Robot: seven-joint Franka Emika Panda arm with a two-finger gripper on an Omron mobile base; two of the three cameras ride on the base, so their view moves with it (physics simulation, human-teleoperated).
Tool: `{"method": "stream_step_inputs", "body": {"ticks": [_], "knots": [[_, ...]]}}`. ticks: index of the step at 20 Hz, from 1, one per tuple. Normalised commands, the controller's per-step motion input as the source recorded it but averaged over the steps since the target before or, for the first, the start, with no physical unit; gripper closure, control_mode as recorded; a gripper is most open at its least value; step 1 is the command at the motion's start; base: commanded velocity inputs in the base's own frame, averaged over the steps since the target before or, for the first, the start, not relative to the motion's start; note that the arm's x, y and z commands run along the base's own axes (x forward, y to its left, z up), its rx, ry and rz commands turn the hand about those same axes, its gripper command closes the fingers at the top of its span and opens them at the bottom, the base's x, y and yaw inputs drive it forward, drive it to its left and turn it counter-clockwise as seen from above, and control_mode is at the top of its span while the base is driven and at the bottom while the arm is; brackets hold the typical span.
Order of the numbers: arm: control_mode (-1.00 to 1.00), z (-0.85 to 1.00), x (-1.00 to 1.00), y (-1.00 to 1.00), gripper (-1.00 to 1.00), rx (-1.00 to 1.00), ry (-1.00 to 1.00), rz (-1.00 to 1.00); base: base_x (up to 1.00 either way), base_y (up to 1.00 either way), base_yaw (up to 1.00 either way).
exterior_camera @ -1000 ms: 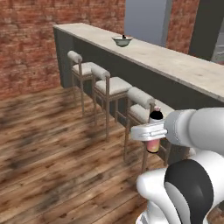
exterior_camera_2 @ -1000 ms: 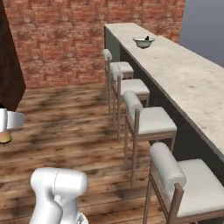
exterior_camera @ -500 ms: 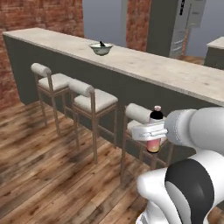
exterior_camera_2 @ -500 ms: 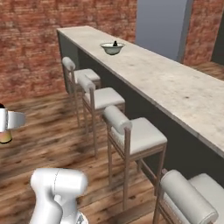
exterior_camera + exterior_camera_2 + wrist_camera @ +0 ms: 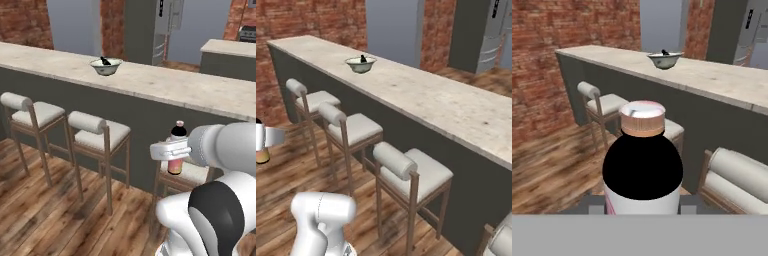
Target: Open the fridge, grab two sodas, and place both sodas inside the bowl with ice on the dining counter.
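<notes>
My tool [image 5: 172, 150] clamped on soda bottle [image 5: 175, 154], center-right of frame. Bowl [image 5: 105, 66] on surface [image 5: 165, 84], upper left, dark soda [image 5: 104, 61] inside.

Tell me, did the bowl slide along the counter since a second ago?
No. The bowl looks shifted because the cameras ride on the driving base. Against the dining counter, it sits on the same stretch of top, a dark thing inside it, in both base views.
</notes>
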Motion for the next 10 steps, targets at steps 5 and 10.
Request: {"method": "stream_step_inputs", "body": {"ticks": [5, 10], "knots": [[1.0, 0.0, 0.0, 0.0, 1.0, 0.0, 0.0, 0.0, 1.0, 0.77, -0.44], [1.0, 0.0, 0.0, 0.0, 1.0, 0.0, 0.0, 0.0, 1.0, 0.77, -0.44]]}}
